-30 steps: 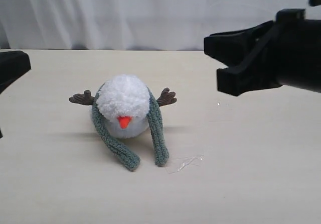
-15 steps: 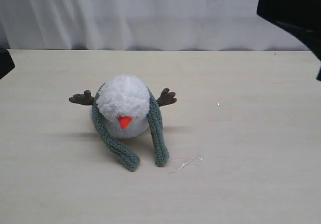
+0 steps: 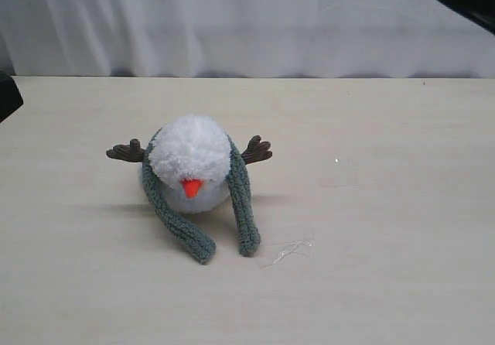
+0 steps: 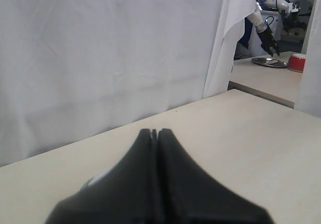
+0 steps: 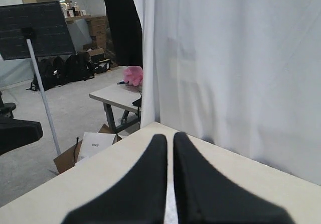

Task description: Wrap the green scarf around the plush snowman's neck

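Slippage is the risk: the green scarf (image 3: 244, 198) only drapes the plush snowman (image 3: 191, 150), just 9 o'clock of the table's (image 3: 387, 229) centre, ends trailing uncrossed toward 6 o'clock, so a nudge could shed it, with the left gripper (image 4: 155, 132) and right gripper (image 5: 169, 137) both pinched shut, empty.

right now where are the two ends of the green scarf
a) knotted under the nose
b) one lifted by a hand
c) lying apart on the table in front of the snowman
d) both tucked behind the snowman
c: the green scarf runs down both sides of the plush snowman, and its two ends rest uncrossed on the table in front.
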